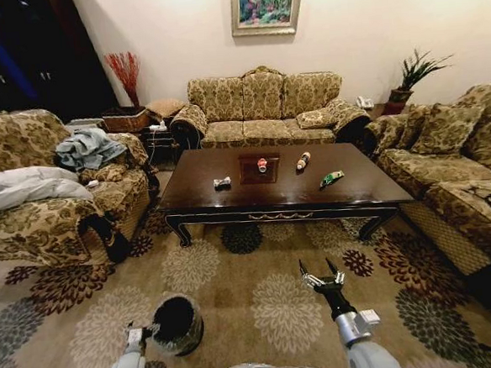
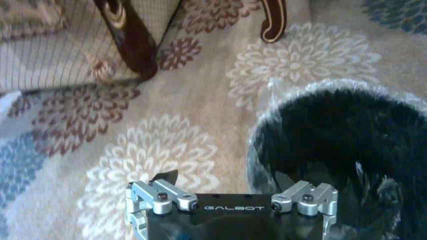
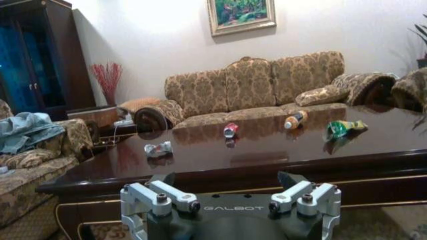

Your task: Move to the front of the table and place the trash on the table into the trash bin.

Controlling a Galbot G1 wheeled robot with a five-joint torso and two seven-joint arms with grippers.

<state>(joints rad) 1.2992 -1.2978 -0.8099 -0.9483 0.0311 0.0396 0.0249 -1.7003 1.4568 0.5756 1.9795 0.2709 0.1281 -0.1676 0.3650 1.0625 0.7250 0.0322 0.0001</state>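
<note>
I have four pieces of trash on the worktop (image 1: 230,204), the dark glossy coffee table ahead of me. The crushed silver-grey piece (image 1: 222,183) lies left of the square inlay. The red can (image 1: 262,164) sits on the inlay itself. The brown bottle with an orange label (image 1: 303,161) lies on its side just right of the inlay, toward the far edge. The crumpled green and yellow snack bag lies further right and nearer to me. All four rest apart from one another.

The trash bin (image 1: 177,324), black and lined with a crinkly clear bag, stands on the flowered carpet (image 1: 262,301) on my near left, well short of the worktop. My left claw (image 1: 146,331) is right at its left rim; I see its fingers spread open in the left wrist view, with the bin's dark mouth just beyond them.

My right claw (image 1: 322,275) is raised over the carpet to the right of the bin, pointing toward the worktop, fingers open and holding nothing.

Patterned sofas stand on the left (image 1: 44,190), far (image 1: 265,107) and right (image 1: 455,161) sides of the worktop.
</note>
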